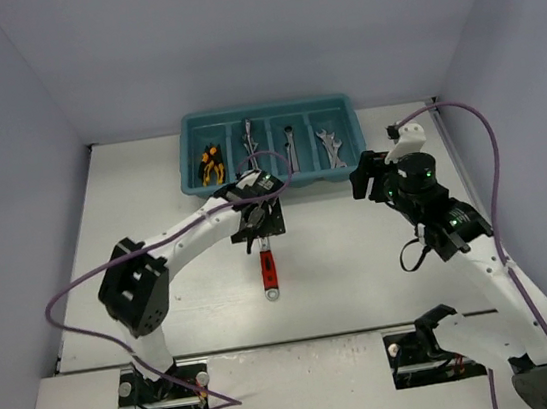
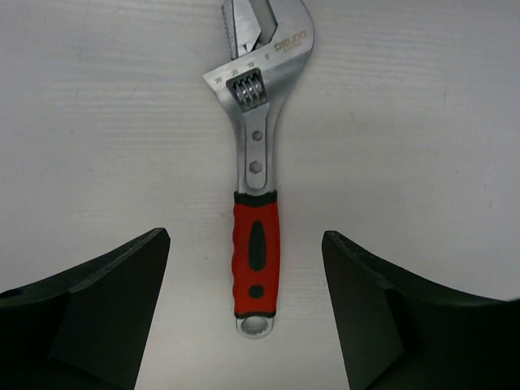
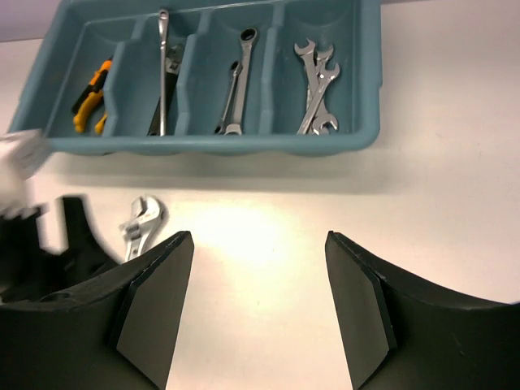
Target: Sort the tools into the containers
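Fingers of the left gripper hang spread over the red-handled wrench, the only tool seen outside the tray, lying on the table. Right gripper is spread too, empty. Pliers and spanners lie sorted; one placement apparently remains.

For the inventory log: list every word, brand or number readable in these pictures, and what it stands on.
"DEL": stamped on the head of the red-handled adjustable wrench; the letters after it are blurred.
Scale numbers by its thumbwheel: too small to read surely.
Tools in the teal tray: no text can be read.
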### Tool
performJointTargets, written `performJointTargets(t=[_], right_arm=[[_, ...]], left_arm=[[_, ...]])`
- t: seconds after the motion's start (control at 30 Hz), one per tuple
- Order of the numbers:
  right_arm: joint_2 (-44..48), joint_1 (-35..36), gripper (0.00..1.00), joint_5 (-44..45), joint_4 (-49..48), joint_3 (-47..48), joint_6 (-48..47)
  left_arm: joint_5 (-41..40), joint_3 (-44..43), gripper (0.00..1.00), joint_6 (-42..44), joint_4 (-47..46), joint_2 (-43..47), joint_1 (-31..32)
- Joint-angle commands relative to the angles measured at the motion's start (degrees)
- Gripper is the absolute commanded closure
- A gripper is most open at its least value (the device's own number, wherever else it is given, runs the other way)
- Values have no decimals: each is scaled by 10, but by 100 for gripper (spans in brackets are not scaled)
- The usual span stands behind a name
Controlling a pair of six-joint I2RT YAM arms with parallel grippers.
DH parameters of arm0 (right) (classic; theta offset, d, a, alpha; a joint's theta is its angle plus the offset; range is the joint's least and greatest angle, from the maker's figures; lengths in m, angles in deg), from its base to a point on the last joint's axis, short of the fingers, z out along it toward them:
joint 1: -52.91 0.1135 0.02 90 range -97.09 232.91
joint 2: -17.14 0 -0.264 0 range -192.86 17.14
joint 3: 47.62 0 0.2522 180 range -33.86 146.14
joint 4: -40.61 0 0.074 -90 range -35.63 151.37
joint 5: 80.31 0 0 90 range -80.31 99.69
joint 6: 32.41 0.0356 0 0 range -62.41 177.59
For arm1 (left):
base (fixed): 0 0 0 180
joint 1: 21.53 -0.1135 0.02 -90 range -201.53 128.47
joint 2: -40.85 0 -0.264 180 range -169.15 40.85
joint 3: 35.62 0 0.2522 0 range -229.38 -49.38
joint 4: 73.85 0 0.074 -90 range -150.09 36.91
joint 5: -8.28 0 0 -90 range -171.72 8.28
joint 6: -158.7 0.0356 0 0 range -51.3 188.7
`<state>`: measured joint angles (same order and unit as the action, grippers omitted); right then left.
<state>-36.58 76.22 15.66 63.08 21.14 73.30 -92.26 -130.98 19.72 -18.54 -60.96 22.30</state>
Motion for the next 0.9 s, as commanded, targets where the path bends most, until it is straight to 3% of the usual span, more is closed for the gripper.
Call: performJointTargets(t=[0.0, 0.27, 0.57, 0.87], right_arm=[[65, -1, 37, -25, 36, -20, 32], [93, 0, 37, -39, 57, -32, 28], [96, -1, 36, -53, 72, -37, 21], [82, -1, 36, -50, 74, -28, 12]], left_arm=[[-15, -44, 29, -21, -5, -36, -2], [-7, -66, 34, -22, -6, -114, -7], [5, -86, 50, -9, -7, -177, -30], [20, -70, 67, -29, -3, -175, -31]])
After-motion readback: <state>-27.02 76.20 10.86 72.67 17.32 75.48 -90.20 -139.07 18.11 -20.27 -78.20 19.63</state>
